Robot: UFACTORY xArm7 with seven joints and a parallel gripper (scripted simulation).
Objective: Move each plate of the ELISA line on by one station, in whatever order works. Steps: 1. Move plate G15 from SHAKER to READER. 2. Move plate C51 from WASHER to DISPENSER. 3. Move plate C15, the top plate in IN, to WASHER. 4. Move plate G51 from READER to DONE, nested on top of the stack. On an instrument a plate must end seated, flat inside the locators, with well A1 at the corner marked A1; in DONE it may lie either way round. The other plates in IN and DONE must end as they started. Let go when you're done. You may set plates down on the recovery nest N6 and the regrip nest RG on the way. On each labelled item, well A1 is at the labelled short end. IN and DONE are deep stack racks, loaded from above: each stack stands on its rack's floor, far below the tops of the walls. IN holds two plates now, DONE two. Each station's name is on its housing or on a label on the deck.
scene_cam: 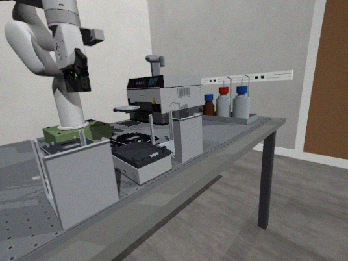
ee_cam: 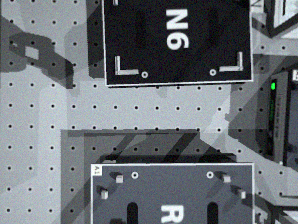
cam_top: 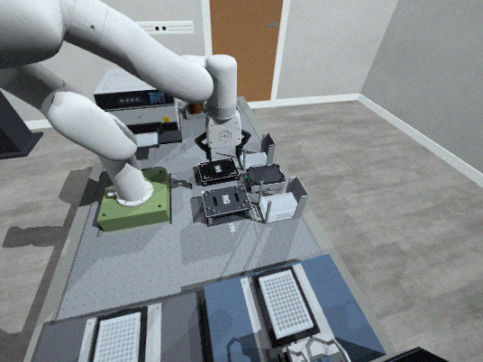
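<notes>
My gripper (cam_top: 223,155) (scene_cam: 78,86) is open and empty. It hangs above the black N6 nest (cam_top: 218,174) (ee_cam: 175,40). The RG nest (cam_top: 225,200) (ee_cam: 175,200) lies just in front of it. A white plate (cam_top: 146,140) (scene_cam: 126,108) sits on the extended tray of the reader at the back. The IN rack (cam_top: 269,149) (scene_cam: 188,139) shows a white plate (cam_top: 255,158) inside. The DONE rack (cam_top: 301,191) (scene_cam: 81,178) holds a white stack (cam_top: 279,207). One white plate (cam_top: 285,303) lies on the blue station at the front and another (cam_top: 118,338) lies on the grey one. The plate labels are too small to read.
A dark-topped instrument (cam_top: 266,176) (scene_cam: 139,152) (ee_cam: 272,125) with a green light stands between the two racks. The arm's green base (cam_top: 132,212) is at the left. Three bottles (scene_cam: 227,104) stand in a tray at the far end of the table.
</notes>
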